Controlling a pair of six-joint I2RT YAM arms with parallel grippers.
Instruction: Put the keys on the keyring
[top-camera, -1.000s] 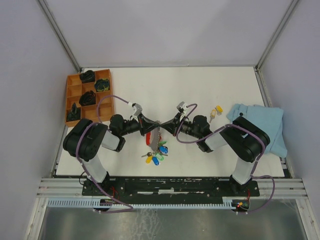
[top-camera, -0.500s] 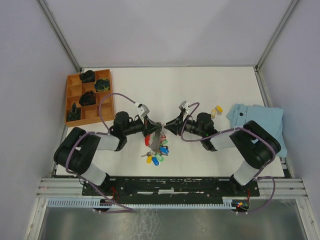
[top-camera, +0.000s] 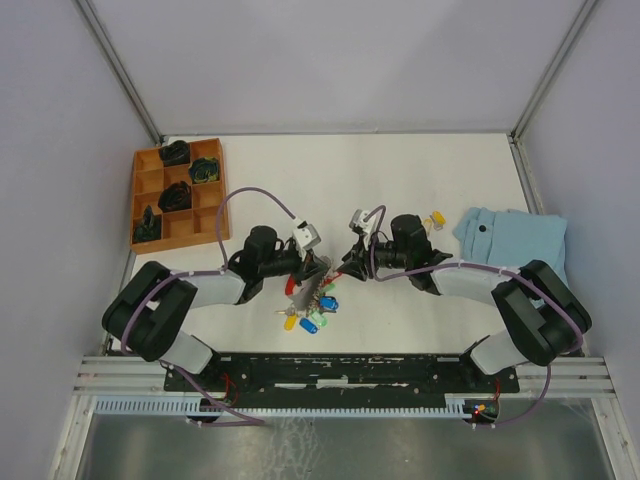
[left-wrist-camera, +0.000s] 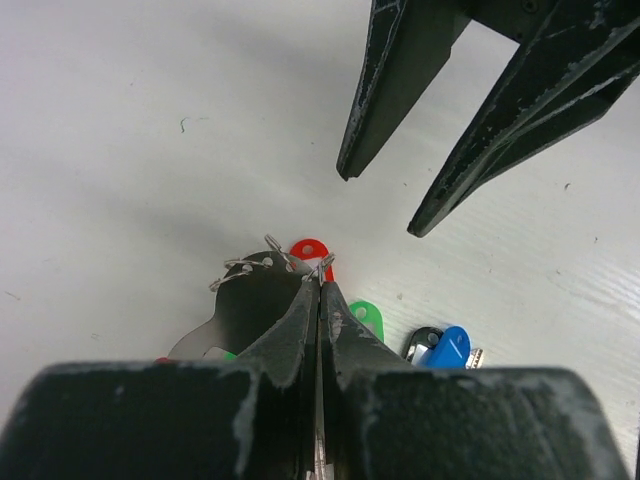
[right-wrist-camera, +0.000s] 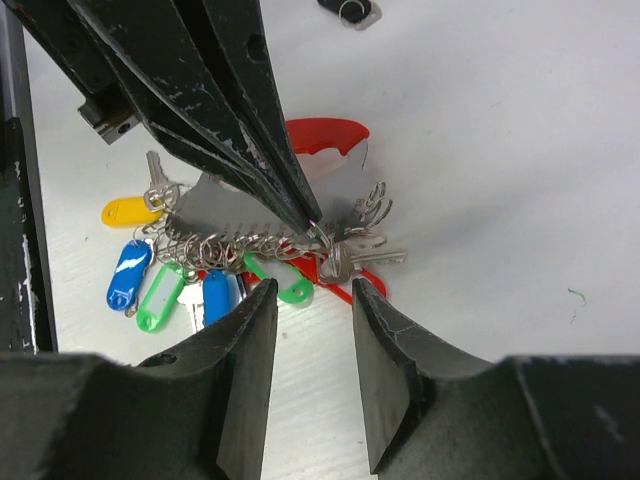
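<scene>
1. Two end effectors meet tip to tip over the middle of the tabletop (top-camera: 420, 170), and I see the bundle right under them.
2. I read the left end effector (left-wrist-camera: 320, 280) as pinched fully together, its jaws clamped on a thin metal ring at the edge of the keyring (right-wrist-camera: 225, 218).
3. The keyring's grey plate sits just beneath and behind those closed fingertips, with its red strap loop (right-wrist-camera: 318, 135) showing on the far side of them in the right wrist view.
4. The right end effector (right-wrist-camera: 312, 290) stands partly parted, a clear gap between its jaws, and I see nothing gripped in it.
5. Its tips face the left end effector's tips from just beside them, apart from the metal, in the left wrist view.
6. The keys (right-wrist-camera: 160, 297) fan out below the plate, hanging from small rings: yellow, blue and green tags lie to the left of the right end effector's jaws, and a bare silver key points out just ahead of them.
7. One loose key (top-camera: 434, 219) with a yellow tag lies well behind the right end effector, beside that arm, close to a blue cloth (top-camera: 525, 245).
8. An orange tray (top-camera: 140, 190) holding dark items sits well behind the left end effector, off to its outer side.
</scene>
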